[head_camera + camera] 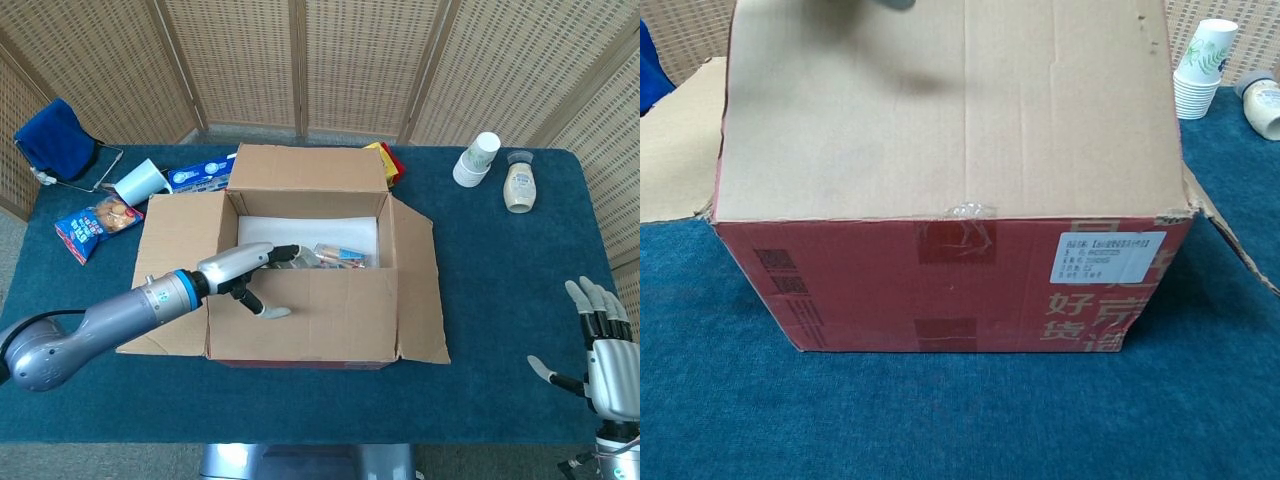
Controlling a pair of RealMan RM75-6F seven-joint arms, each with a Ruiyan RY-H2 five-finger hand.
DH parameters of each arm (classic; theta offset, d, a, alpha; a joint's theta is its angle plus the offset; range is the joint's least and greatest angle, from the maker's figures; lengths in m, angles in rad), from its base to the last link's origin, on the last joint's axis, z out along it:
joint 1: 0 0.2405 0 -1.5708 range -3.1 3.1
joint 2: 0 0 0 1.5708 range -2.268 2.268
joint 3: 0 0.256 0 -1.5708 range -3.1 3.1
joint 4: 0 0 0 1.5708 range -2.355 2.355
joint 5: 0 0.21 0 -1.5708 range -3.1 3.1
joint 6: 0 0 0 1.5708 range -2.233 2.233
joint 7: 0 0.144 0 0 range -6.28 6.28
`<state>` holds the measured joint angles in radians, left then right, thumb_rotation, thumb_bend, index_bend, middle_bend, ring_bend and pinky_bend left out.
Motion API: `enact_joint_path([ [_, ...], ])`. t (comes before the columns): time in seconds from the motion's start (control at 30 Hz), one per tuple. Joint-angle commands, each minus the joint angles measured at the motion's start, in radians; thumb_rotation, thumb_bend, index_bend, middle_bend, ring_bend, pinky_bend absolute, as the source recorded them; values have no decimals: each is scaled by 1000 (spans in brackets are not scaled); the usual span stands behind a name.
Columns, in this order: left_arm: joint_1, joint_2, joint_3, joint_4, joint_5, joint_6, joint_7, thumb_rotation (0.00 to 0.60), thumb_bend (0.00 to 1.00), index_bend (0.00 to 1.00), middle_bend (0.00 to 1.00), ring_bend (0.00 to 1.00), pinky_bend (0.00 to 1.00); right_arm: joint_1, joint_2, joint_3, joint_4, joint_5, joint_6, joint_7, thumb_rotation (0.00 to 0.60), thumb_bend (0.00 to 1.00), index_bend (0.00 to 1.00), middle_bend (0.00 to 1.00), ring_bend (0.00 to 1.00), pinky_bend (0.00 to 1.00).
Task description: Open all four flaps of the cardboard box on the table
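The cardboard box (pixel 232 222) stands mid-table, its red front wall (pixel 940 285) filling the chest view. The back flap (pixel 308 168), left flap (pixel 175 270) and right flap (pixel 415 285) lie folded outward. The near flap (pixel 325 315) is tilted up and rises steeply in the chest view (pixel 950 110). My left hand (pixel 250 270) grips this flap at its free edge, fingers reaching over into the box and thumb on the flap's outer face. My right hand (pixel 600 350) hovers open off the table's front right corner, far from the box.
A packet (pixel 340 256) lies inside the box. Stacked paper cups (pixel 478 158) and a bottle (pixel 518 187) stand at the back right. At the left are a snack bag (pixel 95 225), a tipped cup (pixel 140 183), a blue packet (pixel 200 173) and a blue cloth (pixel 55 140).
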<state>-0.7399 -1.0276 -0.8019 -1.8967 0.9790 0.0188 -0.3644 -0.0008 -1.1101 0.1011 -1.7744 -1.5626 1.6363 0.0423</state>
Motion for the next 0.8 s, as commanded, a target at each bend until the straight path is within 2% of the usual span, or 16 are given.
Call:
enact_joint_path([
  [0.03,64,-21,-81,-20,9,-50,-2,600,143,173,295,349,378,0,0,0,0,-1,0,0,600,0,12,0,0,0],
  [0.27,149,-72,-218,-21,-39,-154,30,600,143,173,295,359,391,3,-3,-1,-2,-2,-3,-9,600,0,12,0,0,0],
  [0.53,235,-195,-357,10,-171,-338,167,600,143,174,291,360,400,6,-9,-2,-3,0,-9,-23,600,0,12,0,0,0],
  [0.67,270,-244,-409,23,-243,-421,248,600,143,173,287,361,413,7,-10,-2,-4,3,-13,-28,600,0,12,0,0,0],
  [0.8,297,-268,-435,27,-295,-487,313,600,143,173,287,370,427,9,-11,-2,-4,5,-15,-32,600,0,12,0,0,0],
])
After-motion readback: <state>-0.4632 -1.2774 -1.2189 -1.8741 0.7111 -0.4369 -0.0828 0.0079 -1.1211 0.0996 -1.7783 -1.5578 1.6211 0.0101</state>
